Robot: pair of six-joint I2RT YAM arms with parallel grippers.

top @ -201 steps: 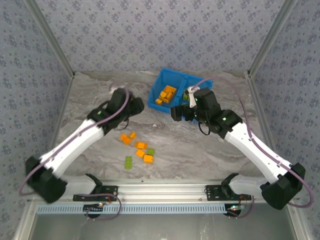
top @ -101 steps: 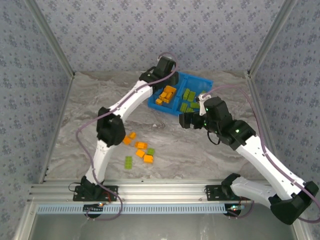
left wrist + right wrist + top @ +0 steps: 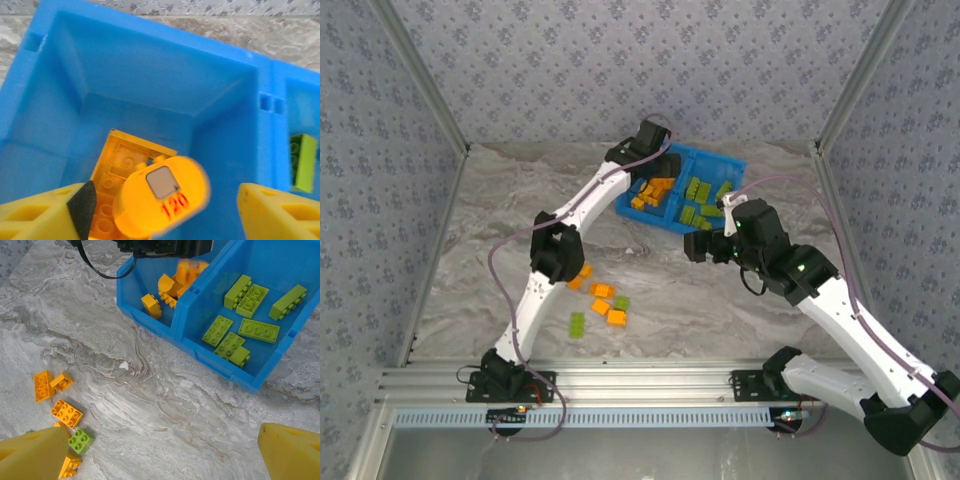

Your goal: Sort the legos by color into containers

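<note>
- The left gripper (image 3: 165,200) had swung from over the grey marbled table (image 3: 500,220) a second earlier down to the bright blue plastic two-compartment bin (image 3: 728,163), and hung above its left compartment.
- Its jaws stood wide apart. A blurred, rounded orange plastic piece (image 3: 159,192) with a red "120" label sat between them, touching neither finger, so it looked just let go and dropping.
- Below it lay a flat orange studded brick (image 3: 125,165), so the piece was headed for the orange side, a correct sort.
- The right gripper (image 3: 162,450) had drawn back from over the bin to the table just in front of it. Its jaws were spread wide and held nothing.
- The lime green studded bricks (image 3: 250,315) lay in the right compartment, beyond the divider wall (image 3: 197,287).
- A small cluster of loose orange and green bricks (image 3: 600,302) remained on the table between the arms, unmoved, so several more pickups seemed needed.
</note>
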